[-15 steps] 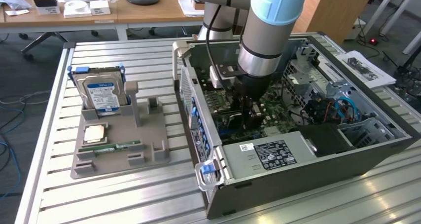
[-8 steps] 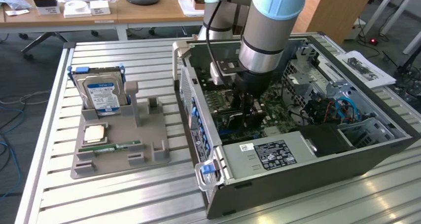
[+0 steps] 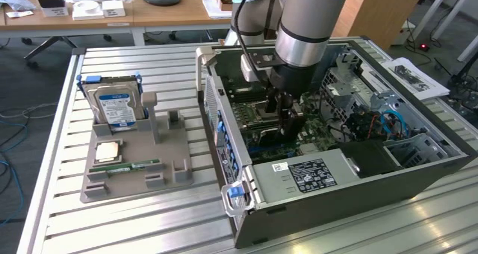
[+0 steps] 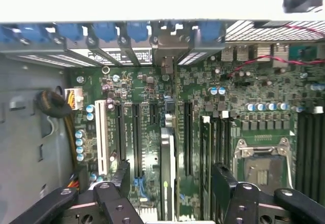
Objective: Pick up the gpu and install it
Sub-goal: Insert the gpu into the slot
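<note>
From my station I see the arm reaching down into the open computer case (image 3: 418, 170), which lies on its side on the slatted metal table (image 3: 149, 220). The gripper (image 4: 170, 183) hangs low over the motherboard (image 4: 203, 112), its two dark fingers (image 4: 223, 188) spread wide, one on each side of the gpu (image 4: 168, 173). The gpu stands edge-on between them in line with the long expansion slots, a thin dark card with a greyish edge; the fingers are apart from it, so I am holding nothing. Whether the card is fully seated in its slot I cannot tell. In the exterior view the gripper (image 3: 287, 122) sits roughly mid-board, near the processor socket (image 4: 264, 158). Blue slot clips (image 4: 106, 31) line the rear wall of the case. Beside the case, toward the exterior view's left, the grey parts holder (image 3: 134, 170) carries a hard drive (image 3: 118, 106) standing upright with a blue-and-white label, a processor chip (image 3: 108, 151) lying flat, and a green memory stick (image 3: 125, 167) lying in its groove. The power supply (image 3: 306, 178) has a black label with white print, too small for me to read.
</note>
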